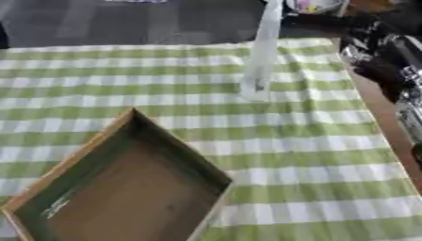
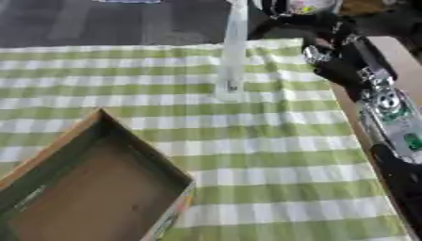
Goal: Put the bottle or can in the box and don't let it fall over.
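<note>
Green-and-white checked cloth (image 1: 313, 155) covers the surface in the left eye view; a clear bottle (image 1: 262, 56) stands upright, well apart from the cardboard box (image 1: 124, 188). Right eye view: the right hand (image 2: 326, 56) is blurred, its grip unreadable.

A green-and-white checked cloth (image 1: 313, 155) covers the counter (image 2: 404, 56), taken here as the landmark. The cloth runs to the counter's far edge and stops just short of its right edge, where a strip of bare brown counter top shows. Beyond the counter's far edge lies a dark grey floor (image 1: 124, 23) with soft pale reflections of light on it. At the counter's far right corner some blurred coloured shapes (image 2: 309, 5) show, too unclear to identify.
</note>
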Action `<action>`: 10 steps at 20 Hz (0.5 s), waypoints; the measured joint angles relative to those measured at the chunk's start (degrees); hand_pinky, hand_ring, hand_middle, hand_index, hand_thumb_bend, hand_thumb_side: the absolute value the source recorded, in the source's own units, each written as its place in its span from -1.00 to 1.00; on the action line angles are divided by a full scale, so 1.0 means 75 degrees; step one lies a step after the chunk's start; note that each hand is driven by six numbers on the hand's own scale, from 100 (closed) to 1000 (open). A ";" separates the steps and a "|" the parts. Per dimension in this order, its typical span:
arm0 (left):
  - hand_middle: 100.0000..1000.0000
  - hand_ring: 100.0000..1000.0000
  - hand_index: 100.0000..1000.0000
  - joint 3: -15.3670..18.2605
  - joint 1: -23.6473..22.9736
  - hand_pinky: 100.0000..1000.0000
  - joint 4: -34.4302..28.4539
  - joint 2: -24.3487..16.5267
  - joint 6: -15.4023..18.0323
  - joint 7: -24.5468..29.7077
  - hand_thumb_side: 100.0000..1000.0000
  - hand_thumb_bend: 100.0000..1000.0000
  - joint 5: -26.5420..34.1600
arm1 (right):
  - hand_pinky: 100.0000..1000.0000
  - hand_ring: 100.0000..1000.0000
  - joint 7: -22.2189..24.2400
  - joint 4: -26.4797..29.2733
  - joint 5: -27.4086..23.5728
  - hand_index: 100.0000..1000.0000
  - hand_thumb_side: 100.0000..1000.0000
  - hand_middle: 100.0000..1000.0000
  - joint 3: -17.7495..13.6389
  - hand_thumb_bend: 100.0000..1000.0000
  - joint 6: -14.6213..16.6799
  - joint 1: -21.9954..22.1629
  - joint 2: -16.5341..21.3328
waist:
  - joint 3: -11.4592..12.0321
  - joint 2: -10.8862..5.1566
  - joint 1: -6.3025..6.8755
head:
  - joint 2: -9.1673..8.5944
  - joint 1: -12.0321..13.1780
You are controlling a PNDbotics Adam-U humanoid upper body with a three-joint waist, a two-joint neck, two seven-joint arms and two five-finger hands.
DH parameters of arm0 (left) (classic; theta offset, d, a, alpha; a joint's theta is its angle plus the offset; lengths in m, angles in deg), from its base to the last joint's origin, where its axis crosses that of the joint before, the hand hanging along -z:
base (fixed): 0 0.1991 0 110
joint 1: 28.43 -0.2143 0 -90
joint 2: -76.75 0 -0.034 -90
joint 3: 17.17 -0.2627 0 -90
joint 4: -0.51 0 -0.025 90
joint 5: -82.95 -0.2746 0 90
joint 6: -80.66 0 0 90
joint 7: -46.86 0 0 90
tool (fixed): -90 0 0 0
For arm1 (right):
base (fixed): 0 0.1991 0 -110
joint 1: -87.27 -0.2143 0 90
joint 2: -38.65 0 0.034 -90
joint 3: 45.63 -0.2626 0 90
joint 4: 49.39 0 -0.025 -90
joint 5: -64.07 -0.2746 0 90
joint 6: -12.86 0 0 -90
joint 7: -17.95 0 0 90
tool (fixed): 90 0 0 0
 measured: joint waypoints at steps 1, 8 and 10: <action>0.52 0.11 0.53 0.0000 0.0000 1.00 0.0000 0.0000 0.0000 0.0001 0.66 -0.83 0.0000 | 0.90 1.00 0.0009 0.0015 0.0025 1.00 -0.75 1.00 0.0016 -1.00 -0.0022 -0.0030 0.0011 | 0.0006 0.0000 0.0000 | -0.0037 -0.0013; 0.52 0.11 0.53 -0.0001 -0.0002 1.00 0.0000 0.0000 0.0007 0.0018 0.66 -0.83 0.0000 | 0.91 1.00 0.0110 0.0042 0.0158 1.00 -0.78 1.00 0.0158 -1.00 -0.0202 -0.0234 0.0055 | 0.0029 0.0000 -0.0001 | -0.0319 -0.0159; 0.52 0.12 0.53 -0.0007 -0.0002 1.00 0.0001 0.0000 0.0002 0.0029 0.67 -0.83 0.0000 | 0.91 1.00 0.0128 0.0041 0.0193 1.00 -0.78 1.00 0.0216 -1.00 -0.0259 -0.0334 0.0055 | 0.0037 0.0000 -0.0002 | -0.0341 -0.0175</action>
